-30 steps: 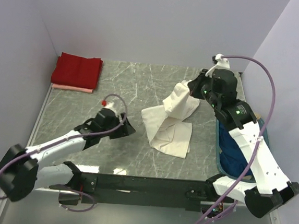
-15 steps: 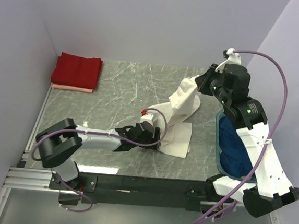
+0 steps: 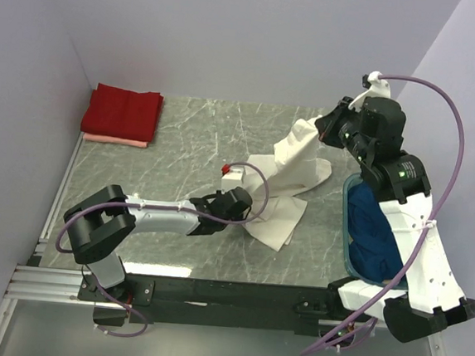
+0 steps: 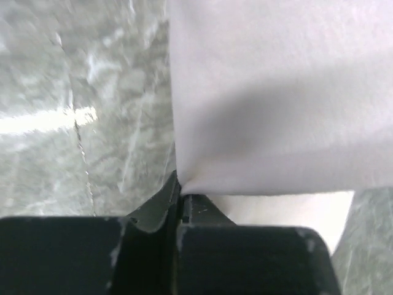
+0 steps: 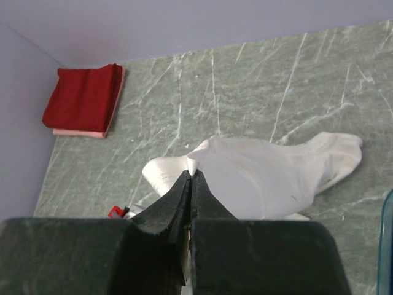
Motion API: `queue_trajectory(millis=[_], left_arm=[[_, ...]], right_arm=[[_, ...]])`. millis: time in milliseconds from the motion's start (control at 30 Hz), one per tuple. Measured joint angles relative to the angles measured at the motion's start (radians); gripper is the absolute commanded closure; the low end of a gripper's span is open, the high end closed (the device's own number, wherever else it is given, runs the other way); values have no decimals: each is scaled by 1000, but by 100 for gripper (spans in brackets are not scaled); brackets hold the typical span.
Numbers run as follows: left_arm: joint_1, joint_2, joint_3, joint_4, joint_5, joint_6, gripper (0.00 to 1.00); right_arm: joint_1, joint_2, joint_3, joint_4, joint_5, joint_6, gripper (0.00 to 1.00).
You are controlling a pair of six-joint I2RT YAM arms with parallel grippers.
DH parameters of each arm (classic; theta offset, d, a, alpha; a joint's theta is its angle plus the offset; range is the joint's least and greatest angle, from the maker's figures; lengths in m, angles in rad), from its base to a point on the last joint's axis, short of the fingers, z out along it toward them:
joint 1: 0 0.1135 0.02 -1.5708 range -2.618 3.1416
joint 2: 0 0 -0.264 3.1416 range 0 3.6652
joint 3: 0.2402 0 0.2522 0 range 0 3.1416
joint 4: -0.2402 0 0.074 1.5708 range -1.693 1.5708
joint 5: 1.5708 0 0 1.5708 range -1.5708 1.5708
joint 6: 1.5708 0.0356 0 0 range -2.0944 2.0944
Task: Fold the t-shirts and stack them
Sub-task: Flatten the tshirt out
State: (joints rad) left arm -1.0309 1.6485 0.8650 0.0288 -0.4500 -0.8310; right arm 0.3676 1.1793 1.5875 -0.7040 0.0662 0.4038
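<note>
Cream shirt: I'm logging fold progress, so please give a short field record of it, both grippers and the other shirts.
cream shirt: unfolded, far end lifted, near end on table
left gripper: shut on cream shirt's near edge
right gripper: shut on cream shirt, raised
red shirt: folded, atop pink shirt, far left corner
blue shirt: in basket, right side

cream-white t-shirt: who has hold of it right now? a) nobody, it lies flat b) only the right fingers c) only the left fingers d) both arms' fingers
D: the left fingers pinch an edge of the cream-white t-shirt low at the table, and the right fingers pinch a raised fold.
</note>
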Motion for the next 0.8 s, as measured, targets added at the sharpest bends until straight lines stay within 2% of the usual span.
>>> queue_trajectory(millis=[133, 200, 433, 500, 567, 633, 700, 767, 800], left_arm=[[17, -2, 80, -85, -68, 9, 99], [61, -16, 124, -137, -85, 19, 99], [376, -184, 327, -275, -102, 102, 99], [412, -223, 420, -298, -114, 138, 99], [416, -258, 507, -308, -119, 168, 99], [408, -304, 536, -304, -118, 186, 99], [403, -362, 519, -313, -108, 190, 99], [402, -428, 446, -312, -84, 180, 90], [403, -452, 402, -317, -71, 171, 82]], right_arm=[[-32, 45, 58, 5, -18, 8, 100], [-60, 95, 107, 14, -41, 19, 100], [-153, 322, 356, 39, -191, 87, 100], [-179, 379, 445, 50, -243, 116, 100], [-199, 388, 467, 74, -282, 143, 100], [-210, 363, 446, 96, -303, 161, 100], [-211, 287, 336, 145, -322, 179, 100], [-211, 182, 171, 201, -337, 192, 100], [-211, 112, 60, 235, -350, 203, 100]])
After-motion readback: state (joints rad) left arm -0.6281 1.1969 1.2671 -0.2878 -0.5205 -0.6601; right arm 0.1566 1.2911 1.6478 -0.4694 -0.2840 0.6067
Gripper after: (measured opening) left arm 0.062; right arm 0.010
